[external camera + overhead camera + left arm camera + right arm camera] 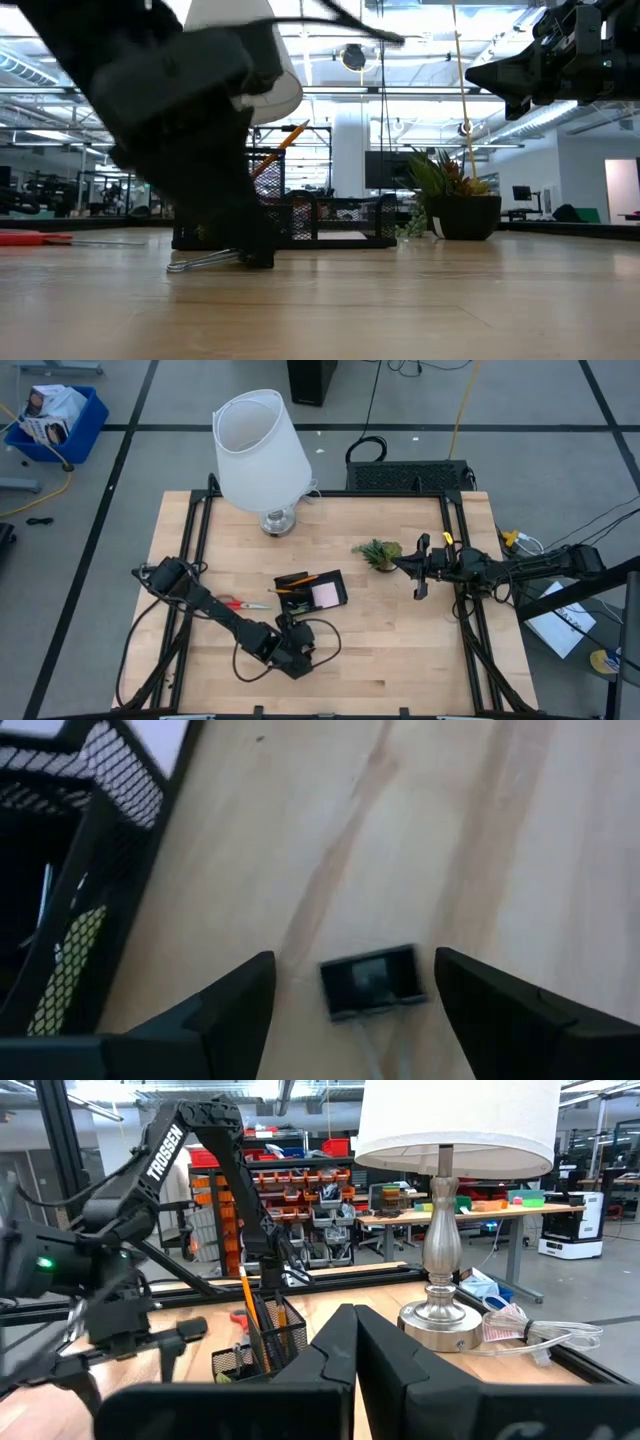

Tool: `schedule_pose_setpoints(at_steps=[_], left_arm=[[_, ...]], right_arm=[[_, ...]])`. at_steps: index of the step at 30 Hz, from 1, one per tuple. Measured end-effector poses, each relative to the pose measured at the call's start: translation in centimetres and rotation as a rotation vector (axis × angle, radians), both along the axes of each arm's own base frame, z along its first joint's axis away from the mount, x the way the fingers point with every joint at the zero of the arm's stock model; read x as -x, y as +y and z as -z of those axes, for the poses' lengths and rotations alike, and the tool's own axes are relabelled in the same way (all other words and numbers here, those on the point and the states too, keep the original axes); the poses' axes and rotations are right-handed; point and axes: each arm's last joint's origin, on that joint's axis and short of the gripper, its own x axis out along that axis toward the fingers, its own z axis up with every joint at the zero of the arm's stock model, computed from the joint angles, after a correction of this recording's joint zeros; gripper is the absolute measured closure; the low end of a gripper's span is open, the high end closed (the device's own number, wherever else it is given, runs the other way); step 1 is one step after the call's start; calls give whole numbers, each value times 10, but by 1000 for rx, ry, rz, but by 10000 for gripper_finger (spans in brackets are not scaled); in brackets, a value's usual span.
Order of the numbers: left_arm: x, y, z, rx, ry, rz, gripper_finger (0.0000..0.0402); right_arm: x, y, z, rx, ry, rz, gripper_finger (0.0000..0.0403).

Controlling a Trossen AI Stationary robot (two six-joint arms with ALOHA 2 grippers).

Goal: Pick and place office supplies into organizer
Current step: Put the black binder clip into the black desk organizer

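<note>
In the middle of the wooden surface (400, 640) sits the organizer (312, 592), a low black mesh tray with divided compartments. Its right-hand compartment holds a square pink sticky-note pad (325, 595). The darker compartment on its left holds an orange-yellow pencil (299, 579) that leans up and out over the mesh wall; in the low view the same pencil (278, 148) rises at a slant above the tray. What else lies in that compartment is too dark to tell.

Just in front of the organizer, close to its near edge, a small black binder clip (372, 982) lies flat on the wood with its wire handles stretched out. The left claw (352, 1010) is lowered over it with its fingers spread wide, one on each side of the clip, neither touching it. In the low view the clip's wire handles (205, 263) show on the wood under this claw.

Left of the organizer and close to it, the red-handled scissors (243, 604) lie flat on the surface beside the left arm.

The right claw (419, 568) hangs above the right part of the surface with its fingers pressed together and nothing between them. A small green plant (379, 552) stands just beside it, and a big white lamp (260, 455) stands at the far edge.
</note>
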Motion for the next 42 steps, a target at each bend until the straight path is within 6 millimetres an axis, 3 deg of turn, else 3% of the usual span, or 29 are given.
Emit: schedule_pose_setpoints(at_steps=[9,24,33,42], left_arm=[[6,4,12,39,-55,-44,132],[8,6,14,40,-45,-84,249],[12,6,-4,75,-74,-96,238],[16,15,-31,-21,-170,-169,244]], right_arm=[[0,0,0,0,0,0,403],[0,0,0,0,0,0,403],[0,0,0,0,0,0,403],[0,0,0,0,-2,0,403]])
